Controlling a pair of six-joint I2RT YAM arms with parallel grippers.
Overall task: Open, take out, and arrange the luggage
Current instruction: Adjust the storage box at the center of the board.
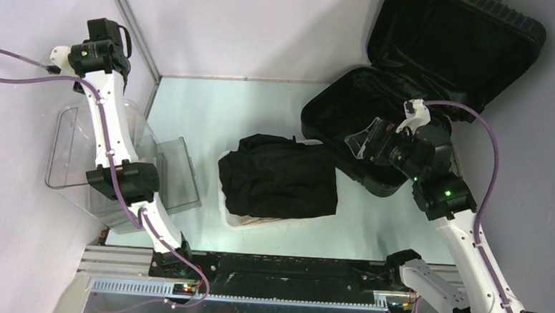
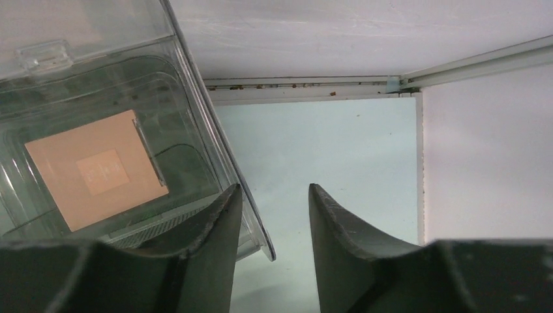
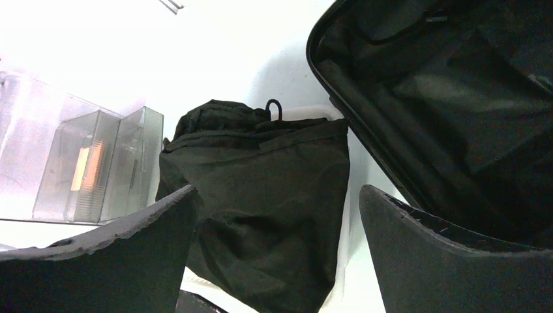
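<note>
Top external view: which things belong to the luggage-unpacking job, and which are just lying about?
Job in hand: the luggage, lid open; black folded garment; white basket that the garment lies on.
Just lying about, as far as this shows: clear plastic bin at far left.

This is a robotics lab work cell, not a lived-in room. Two white-and-black arms, one at lower left (image 1: 111, 119) and one at lower right (image 1: 471, 245), are bolted to an aluminium rail (image 1: 253, 295) along the bottom of the frame. Purple cables (image 1: 7, 53) trail from them, and a green status light (image 1: 445, 191) glows on the right one. Plain white walls (image 1: 267, 27) with a metal corner strip (image 1: 131, 23) box in a pale table (image 1: 262, 113). The luggage (image 1: 445, 43) at upper right and a clear plastic bin (image 1: 67, 153) at the left sit there like staged props.
</note>
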